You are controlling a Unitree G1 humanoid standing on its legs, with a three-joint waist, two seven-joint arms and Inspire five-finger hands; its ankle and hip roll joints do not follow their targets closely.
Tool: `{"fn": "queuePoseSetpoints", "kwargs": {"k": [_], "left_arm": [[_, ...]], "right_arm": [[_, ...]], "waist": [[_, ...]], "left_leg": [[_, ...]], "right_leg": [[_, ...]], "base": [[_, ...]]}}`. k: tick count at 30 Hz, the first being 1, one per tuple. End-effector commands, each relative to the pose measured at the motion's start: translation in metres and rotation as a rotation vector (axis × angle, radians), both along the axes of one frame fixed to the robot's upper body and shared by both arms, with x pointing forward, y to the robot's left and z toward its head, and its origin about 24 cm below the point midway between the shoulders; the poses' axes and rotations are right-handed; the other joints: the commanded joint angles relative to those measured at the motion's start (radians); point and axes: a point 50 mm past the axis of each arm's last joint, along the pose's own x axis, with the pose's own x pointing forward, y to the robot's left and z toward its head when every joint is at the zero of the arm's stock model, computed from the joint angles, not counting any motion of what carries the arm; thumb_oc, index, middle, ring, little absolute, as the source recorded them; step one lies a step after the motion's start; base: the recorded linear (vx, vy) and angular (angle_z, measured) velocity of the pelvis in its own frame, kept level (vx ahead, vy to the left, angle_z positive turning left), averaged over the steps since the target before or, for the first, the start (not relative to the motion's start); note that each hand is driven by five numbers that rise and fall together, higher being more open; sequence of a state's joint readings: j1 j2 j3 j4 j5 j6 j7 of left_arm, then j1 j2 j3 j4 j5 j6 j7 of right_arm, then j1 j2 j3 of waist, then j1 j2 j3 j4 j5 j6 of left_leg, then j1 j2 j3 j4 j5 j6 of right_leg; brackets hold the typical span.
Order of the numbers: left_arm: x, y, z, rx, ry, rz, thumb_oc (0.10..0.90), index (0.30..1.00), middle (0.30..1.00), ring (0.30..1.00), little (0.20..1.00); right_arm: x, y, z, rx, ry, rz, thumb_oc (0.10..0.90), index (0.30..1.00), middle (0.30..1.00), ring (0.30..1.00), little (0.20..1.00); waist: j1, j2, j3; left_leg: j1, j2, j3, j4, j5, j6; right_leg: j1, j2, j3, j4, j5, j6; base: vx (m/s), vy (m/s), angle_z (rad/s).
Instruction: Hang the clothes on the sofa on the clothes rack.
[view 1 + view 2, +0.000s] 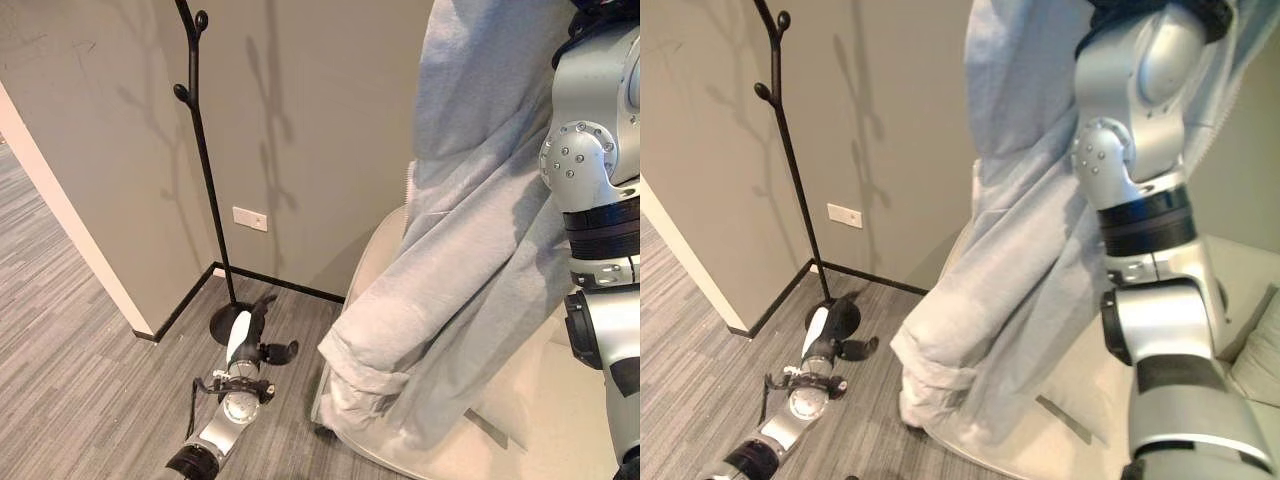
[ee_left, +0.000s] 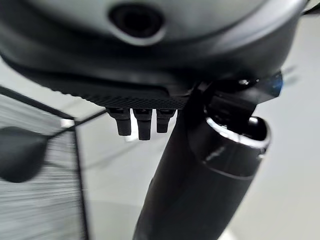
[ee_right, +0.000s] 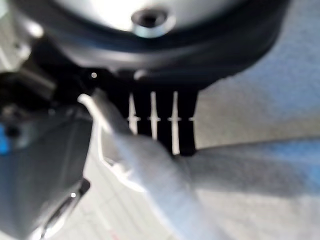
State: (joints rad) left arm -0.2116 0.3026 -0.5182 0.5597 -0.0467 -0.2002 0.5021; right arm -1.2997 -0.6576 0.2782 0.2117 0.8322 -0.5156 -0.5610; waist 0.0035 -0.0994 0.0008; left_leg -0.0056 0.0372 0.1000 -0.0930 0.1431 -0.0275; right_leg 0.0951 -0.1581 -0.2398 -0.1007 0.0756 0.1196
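The grey hoodie (image 1: 470, 250) is held up high over the sofa (image 1: 1240, 290), pinched by the right hand (image 3: 165, 125). It's soft and floppy, so best gripped near the collar. The left hand (image 1: 243, 335) hangs relaxed by the rack (image 1: 200, 150).

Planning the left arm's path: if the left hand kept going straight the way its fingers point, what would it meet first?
Probably the wall, near the socket: the left hand hangs low, open, fingers aimed nearly level at it. Depth is unclear.
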Motion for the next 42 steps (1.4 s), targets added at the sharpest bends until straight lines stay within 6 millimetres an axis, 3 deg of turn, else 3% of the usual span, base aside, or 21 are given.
{"fn": "queuePoseSetpoints", "kwargs": {"k": [1, 7, 16, 18, 27, 30, 31, 34, 42], "left_arm": [[0.031, -0.047, 0.066, -0.219, -0.299, -0.165, 0.8, 0.9, 0.9, 0.9, 0.9], [0.027, -0.072, 0.099, -0.484, -0.335, -0.31, 0.8, 0.9, 0.9, 0.9, 0.9], [0.011, -0.094, 0.1, -0.819, -0.17, -0.483, 0.8, 0.9, 0.9, 0.9, 0.9], [-0.001, -0.105, 0.097, -0.879, -0.086, -0.598, 0.8, 0.9, 0.9, 0.9, 0.9], [-0.003, -0.103, 0.087, -0.813, -0.043, -0.616, 0.8, 0.9, 0.9, 0.9, 0.9], [0.011, -0.122, 0.082, -0.596, -0.073, -0.622, 0.8, 0.9, 0.9, 0.9, 0.9], [0.016, -0.137, 0.08, -0.496, -0.073, -0.645, 0.8, 0.9, 0.9, 0.9, 0.9], [0.016, -0.165, 0.089, -0.439, -0.104, -0.732, 0.8, 0.9, 0.9, 0.9, 0.9], [0.011, -0.198, 0.084, -0.247, -0.115, -0.813, 0.8, 0.9, 0.9, 0.9, 0.9]], "right_arm": [[-0.019, 0.006, 0.018, -0.03, -0.134, -0.018, 0.4, 0.3, 0.3, 0.3, 0.3], [-0.027, 0.03, 0.012, -0.063, -0.17, 0.072, 0.4, 0.3, 0.3, 0.3, 0.3], [-0.025, 0.044, 0.016, -0.068, -0.154, 0.122, 0.4, 0.3, 0.3, 0.3, 0.3], [-0.022, 0.046, 0.017, -0.061, -0.141, 0.138, 0.4, 0.3, 0.3, 0.3, 0.3], [-0.014, 0.044, 0.013, -0.028, -0.109, 0.162, 0.4, 0.3, 0.3, 0.3, 0.3], [-0.015, 0.049, 0.006, -0.026, -0.106, 0.192, 0.4, 0.3, 0.3, 0.3, 0.3], [-0.014, 0.052, 0.0, -0.03, -0.098, 0.205, 0.4, 0.3, 0.3, 0.3, 0.3], [-0.014, 0.058, -0.007, -0.051, -0.089, 0.226, 0.4, 0.3, 0.3, 0.3, 0.3], [-0.008, 0.059, -0.013, -0.022, -0.052, 0.263, 0.4, 0.3, 0.3, 0.3, 0.3]], "waist": [[0.018, -0.008, -0.107], [0.011, -0.003, -0.091], [0.006, -0.001, -0.084], [0.004, 0.002, -0.079], [0.002, 0.005, -0.077], [-0.014, 0.004, -0.079], [-0.026, 0.005, -0.082], [-0.045, 0.01, -0.082], [-0.063, 0.017, -0.084]], "left_leg": [[0.044, 0.053, 0.011, 0.006, -0.155, -0.044], [0.05, 0.056, 0.021, 0.006, -0.159, -0.038], [0.056, 0.057, 0.023, 0.006, -0.164, -0.033], [0.058, 0.057, 0.022, 0.006, -0.167, -0.03], [0.065, 0.053, 0.026, 0.006, -0.173, -0.026], [0.066, 0.051, 0.027, 0.006, -0.173, -0.028], [0.066, 0.05, 0.027, 0.006, -0.173, -0.028], [0.066, 0.048, 0.031, 0.006, -0.174, -0.027], [0.068, 0.048, 0.04, 0.006, -0.179, -0.025]], "right_leg": [[0.027, -0.011, -0.016, 0.013, -0.065, 0.02], [0.02, -0.008, 0.009, 0.013, -0.063, 0.015], [0.02, -0.003, 0.024, 0.013, -0.065, 0.011], [0.021, -0.002, 0.029, 0.013, -0.064, 0.011], [0.025, 0.0, 0.04, 0.013, -0.064, 0.011], [0.024, -0.001, 0.041, 0.013, -0.063, 0.011], [0.022, -0.002, 0.043, 0.013, -0.063, 0.011], [0.018, -0.004, 0.047, 0.013, -0.06, 0.011], [0.012, -0.006, 0.057, 0.013, -0.059, 0.013]], "base": [[0.0, 0.0, 0.0], [-0.01, -0.019, -0.09], [0.0, -0.008, -0.05], [-0.01, -0.009, -0.03], [0.0, -0.002, -0.04], [0.0, 0.0, 0.0], [0.0, 0.0, 0.0], [0.0, -0.001, -0.01], [0.0, -0.001, -0.02]]}}
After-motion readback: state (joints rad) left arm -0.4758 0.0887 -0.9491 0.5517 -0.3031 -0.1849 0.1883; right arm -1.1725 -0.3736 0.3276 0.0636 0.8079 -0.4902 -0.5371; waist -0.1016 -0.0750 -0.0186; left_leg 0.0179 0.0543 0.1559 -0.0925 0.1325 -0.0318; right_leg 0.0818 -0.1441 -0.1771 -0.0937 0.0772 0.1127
